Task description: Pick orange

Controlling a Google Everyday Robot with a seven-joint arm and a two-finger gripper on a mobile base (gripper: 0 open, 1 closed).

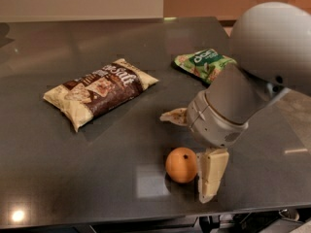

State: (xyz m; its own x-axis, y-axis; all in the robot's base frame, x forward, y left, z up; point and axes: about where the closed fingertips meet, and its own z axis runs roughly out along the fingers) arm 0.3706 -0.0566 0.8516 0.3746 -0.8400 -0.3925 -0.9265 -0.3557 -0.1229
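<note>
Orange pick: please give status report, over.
Gripper open, low, one finger beside orange. Orange on table, not yet gripped. Brown bag, green bag lie apart, nothing blocks.
</note>
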